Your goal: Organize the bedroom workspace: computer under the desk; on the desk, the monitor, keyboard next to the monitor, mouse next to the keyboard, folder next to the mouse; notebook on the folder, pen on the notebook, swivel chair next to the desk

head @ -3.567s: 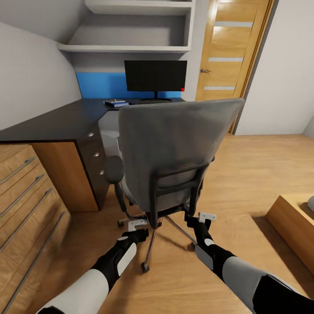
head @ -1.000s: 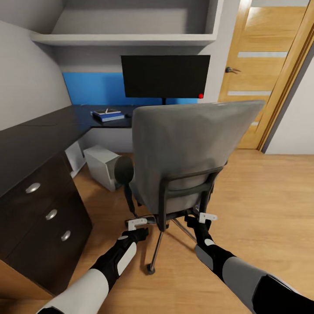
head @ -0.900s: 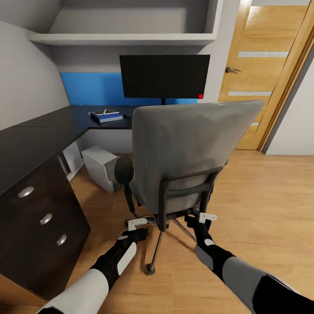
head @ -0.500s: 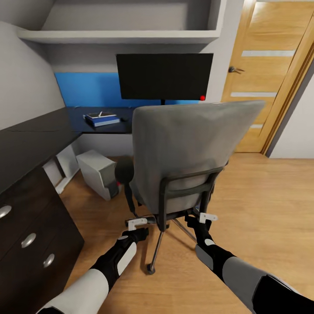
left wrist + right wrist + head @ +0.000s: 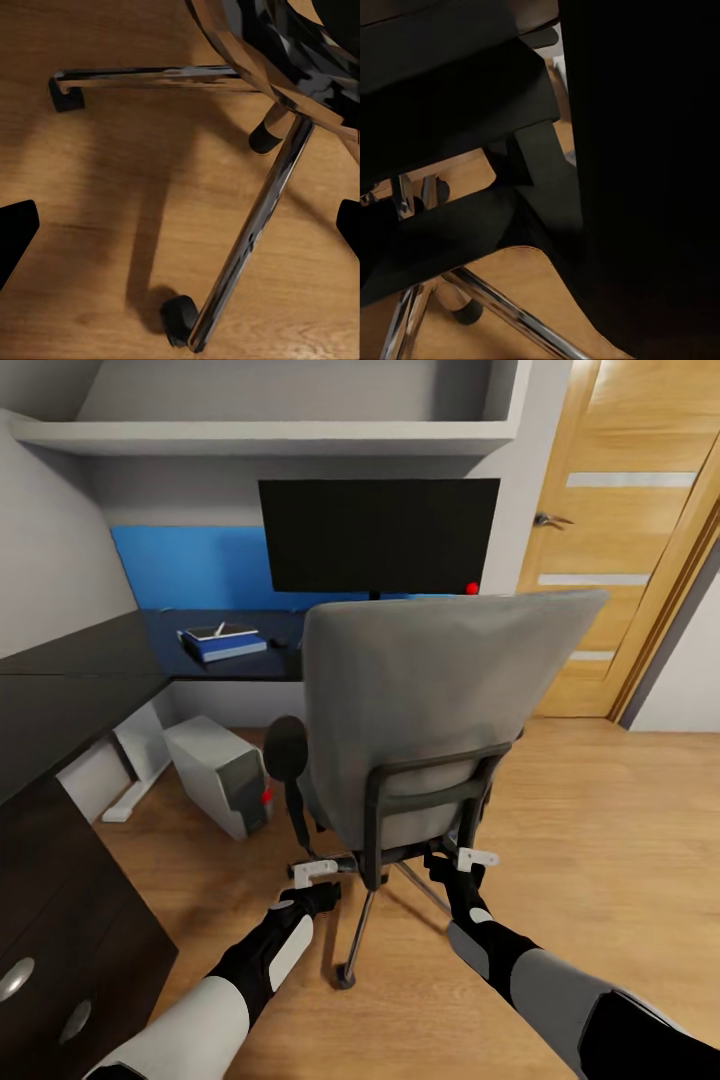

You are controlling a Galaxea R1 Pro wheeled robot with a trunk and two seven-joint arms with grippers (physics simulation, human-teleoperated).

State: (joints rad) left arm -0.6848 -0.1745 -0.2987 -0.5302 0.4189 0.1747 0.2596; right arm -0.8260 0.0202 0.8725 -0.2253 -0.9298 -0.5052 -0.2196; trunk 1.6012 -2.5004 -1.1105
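Note:
The grey swivel chair (image 5: pixel 440 700) stands with its back to me, right in front of both arms. Its chrome star base (image 5: pixel 255 225) fills the floor under my left gripper (image 5: pixel 180 229), which is open and holds nothing. My left gripper (image 5: pixel 318 872) hangs low by the base. My right gripper (image 5: pixel 470 857) sits just under the chair's black back frame (image 5: pixel 472 90); its jaws are lost in the dark. Behind the chair, the monitor (image 5: pixel 378 535) stands on the black desk (image 5: pixel 90 660). The blue folder (image 5: pixel 225 648) lies there under the dark notebook (image 5: pixel 212 634) and white pen (image 5: pixel 221 628). A small black mouse (image 5: pixel 277 642) is beside them. The computer (image 5: pixel 215 775) stands under the desk. The keyboard is hidden.
The desk's black drawer unit (image 5: pixel 60 950) with silver knobs is close at my lower left. A wooden door (image 5: pixel 620 560) is at the right, with open wood floor (image 5: pixel 600 810) before it. A grey shelf (image 5: pixel 260 435) and blue wall panel (image 5: pixel 180 565) are above the desk.
The view has advanced toward the desk: the drawer unit slid off to the lower left and the computer came into full sight. The chair keeps its place before my arms.

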